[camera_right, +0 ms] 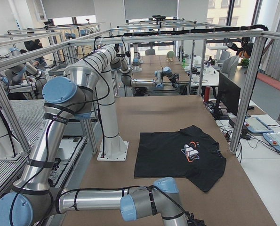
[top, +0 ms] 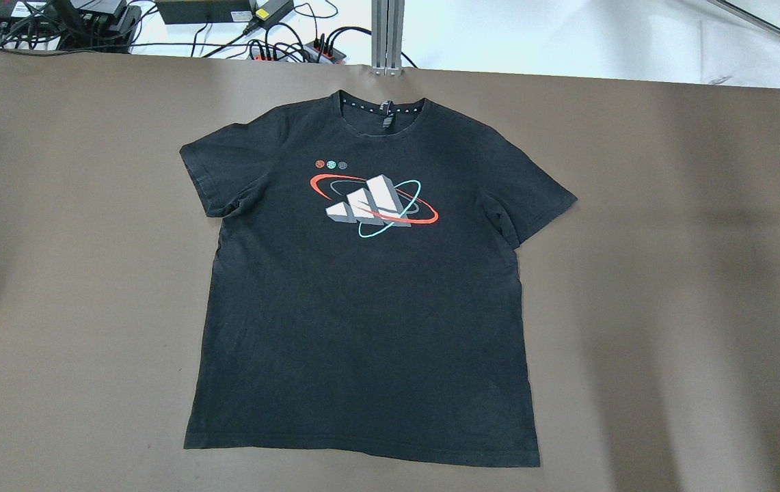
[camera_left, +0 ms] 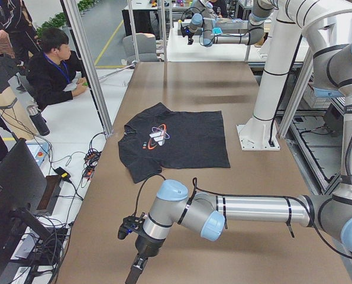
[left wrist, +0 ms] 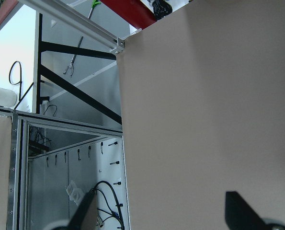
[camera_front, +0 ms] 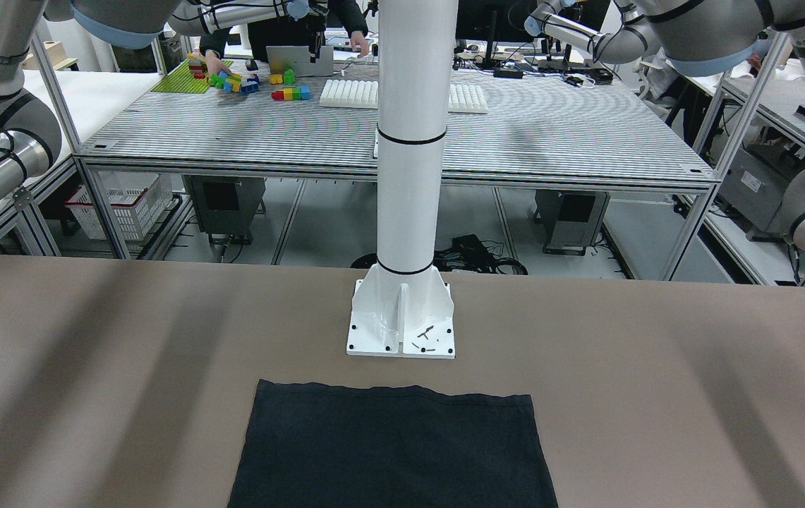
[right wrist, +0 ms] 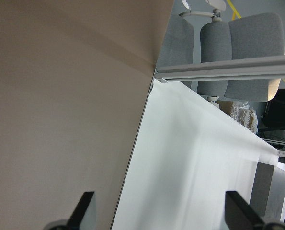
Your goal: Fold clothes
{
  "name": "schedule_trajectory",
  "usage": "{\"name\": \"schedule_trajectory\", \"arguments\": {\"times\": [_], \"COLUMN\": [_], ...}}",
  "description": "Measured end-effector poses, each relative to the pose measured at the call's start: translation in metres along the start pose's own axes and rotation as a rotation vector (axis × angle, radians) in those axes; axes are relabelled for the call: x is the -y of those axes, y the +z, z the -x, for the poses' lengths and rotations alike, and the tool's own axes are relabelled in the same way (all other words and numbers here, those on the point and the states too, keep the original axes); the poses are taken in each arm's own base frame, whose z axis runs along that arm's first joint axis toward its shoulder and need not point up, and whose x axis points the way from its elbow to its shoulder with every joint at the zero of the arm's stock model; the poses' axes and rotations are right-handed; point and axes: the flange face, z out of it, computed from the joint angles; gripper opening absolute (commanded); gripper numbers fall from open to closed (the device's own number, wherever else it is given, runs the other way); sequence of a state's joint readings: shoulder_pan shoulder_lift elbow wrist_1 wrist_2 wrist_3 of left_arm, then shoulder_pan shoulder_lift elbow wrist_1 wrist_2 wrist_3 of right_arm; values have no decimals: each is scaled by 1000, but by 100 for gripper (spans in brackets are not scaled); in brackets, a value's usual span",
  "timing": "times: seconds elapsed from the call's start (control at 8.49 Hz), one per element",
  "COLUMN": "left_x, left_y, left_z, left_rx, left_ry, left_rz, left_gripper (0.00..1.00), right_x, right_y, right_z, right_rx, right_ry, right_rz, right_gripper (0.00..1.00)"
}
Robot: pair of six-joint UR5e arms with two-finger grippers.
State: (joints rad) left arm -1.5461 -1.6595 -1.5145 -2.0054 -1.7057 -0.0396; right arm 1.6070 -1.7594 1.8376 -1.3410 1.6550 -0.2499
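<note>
The clothes are one black T-shirt [top: 362, 307] with a white, red and teal print on the chest. It lies flat and face up in the middle of the brown table, collar at the far edge, hem near the white pillar. It also shows in the front view [camera_front: 388, 451] and both side views [camera_left: 176, 142] [camera_right: 177, 153]. My left gripper [left wrist: 164, 215] is open and empty over the table's left end, far from the shirt. My right gripper [right wrist: 161, 211] is open and empty over the table's right end edge.
The white pillar's base plate [camera_front: 401, 331] is bolted to the table just behind the shirt's hem. Cables and power strips [top: 280, 41] lie beyond the far edge. A seated person [camera_left: 54, 71] is beside the table's far side. The near left arm [camera_left: 246, 210] stretches low over the table.
</note>
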Motion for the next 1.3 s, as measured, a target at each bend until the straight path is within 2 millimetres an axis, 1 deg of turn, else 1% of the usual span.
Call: {"name": "schedule_trajectory", "arguments": {"times": [0.35,0.47,0.71,0.82,0.94,1.06,1.3], "left_x": [5,8,16,21,22,23,19], "left_y": [-9,-15,-31,-43,-54,-60,-61], "left_z": [-1,-1,-4,-6,-8,-9,-10], "left_rx": [5,3,-2,-2,-1,-1,-9], "left_ry": [0,2,5,8,11,12,13], "left_rz": [-20,-31,-65,-92,-113,-120,-118], "left_gripper": [94,94,94,94,94,94,94], "right_x": [5,8,16,21,25,26,27], "right_y": [-10,-17,-34,-41,-44,-45,-45], "right_z": [-1,-1,-1,-2,0,3,6], "right_rx": [-7,-10,-20,-24,-11,21,63], "right_ry": [2,1,-3,-4,-1,25,90], "right_rz": [-30,-44,-87,-113,-132,-145,-152], "right_gripper": [94,94,94,94,94,94,94]}}
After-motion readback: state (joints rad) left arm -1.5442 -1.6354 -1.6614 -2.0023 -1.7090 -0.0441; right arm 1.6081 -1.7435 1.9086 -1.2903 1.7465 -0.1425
